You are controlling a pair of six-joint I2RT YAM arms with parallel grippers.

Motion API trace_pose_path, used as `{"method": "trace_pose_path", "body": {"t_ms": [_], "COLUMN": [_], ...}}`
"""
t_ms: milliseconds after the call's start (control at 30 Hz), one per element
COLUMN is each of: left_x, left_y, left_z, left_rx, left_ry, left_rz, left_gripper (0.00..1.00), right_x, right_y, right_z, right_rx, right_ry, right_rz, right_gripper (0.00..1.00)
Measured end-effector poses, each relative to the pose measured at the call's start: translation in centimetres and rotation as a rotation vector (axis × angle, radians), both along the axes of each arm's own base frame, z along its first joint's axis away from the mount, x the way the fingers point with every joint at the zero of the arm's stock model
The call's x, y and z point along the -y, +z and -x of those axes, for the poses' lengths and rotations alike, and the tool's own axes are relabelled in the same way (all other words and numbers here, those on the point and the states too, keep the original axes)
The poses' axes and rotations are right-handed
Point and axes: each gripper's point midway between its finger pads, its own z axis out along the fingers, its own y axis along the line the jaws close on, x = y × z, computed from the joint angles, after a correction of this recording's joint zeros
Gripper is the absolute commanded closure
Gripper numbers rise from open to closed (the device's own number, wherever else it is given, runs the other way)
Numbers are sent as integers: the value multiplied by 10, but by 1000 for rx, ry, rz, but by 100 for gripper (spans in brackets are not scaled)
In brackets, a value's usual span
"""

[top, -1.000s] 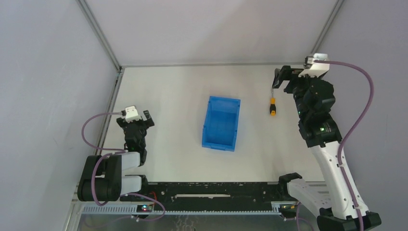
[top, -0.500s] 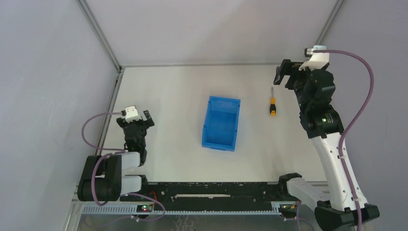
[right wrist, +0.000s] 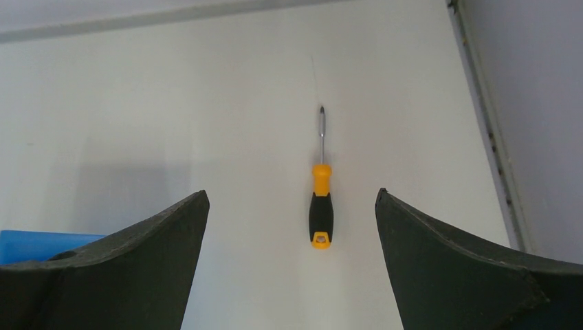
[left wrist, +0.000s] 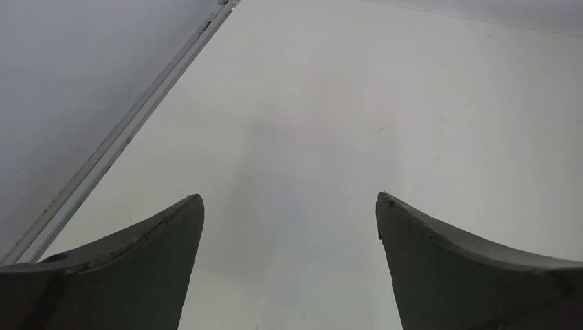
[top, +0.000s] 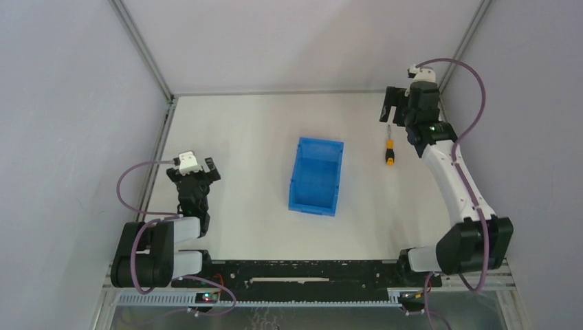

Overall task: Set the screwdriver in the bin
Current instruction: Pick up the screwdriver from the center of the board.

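The screwdriver point(right wrist: 320, 206) lies flat on the white table point(top: 240, 137), to the right of the blue bin point(top: 316, 177) and clearly apart from it, with its thin shaft pointing toward the far wall and its orange-yellow and black handle toward the arm bases. The right gripper point(right wrist: 290, 194) hangs above it with its jaws spread wide and nothing between them; in the wrist view the tool sits between the two fingers but well below them, untouched. The left gripper point(left wrist: 289, 199) is parked low at the left side of the table, also spread and empty, facing bare tabletop. The screwdriver looks light and rigid, so weight should be no concern, but it probably rolls easily on its round handle, and the slim metal shaft looks smooth and narrow enough to slip or pivot in a pinch. The better hold is likely across the black middle of the handle, the thickest part and probably near its balance point, with the jaws closing across its width. The bin is open-topped and far longer than the tool, so a low release over the middle should do
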Motion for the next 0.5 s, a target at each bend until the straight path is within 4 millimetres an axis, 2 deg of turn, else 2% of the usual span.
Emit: {"method": "trace_pose_path", "body": {"t_ms": [300,500], "left_x": [0,0], "left_y": [0,0], "left_z": [0,0], "left_rx": [0,0], "left_ry": [0,0], "left_rz": [0,0], "left_gripper": [0,0], "right_x": [13,17], "right_y": [-84,-157], "right_z": [-26,-34], "right_rx": [-206,-380], "right_ry": [-25,-35], "right_rz": [-26,-43], "right_gripper": [0,0]}}
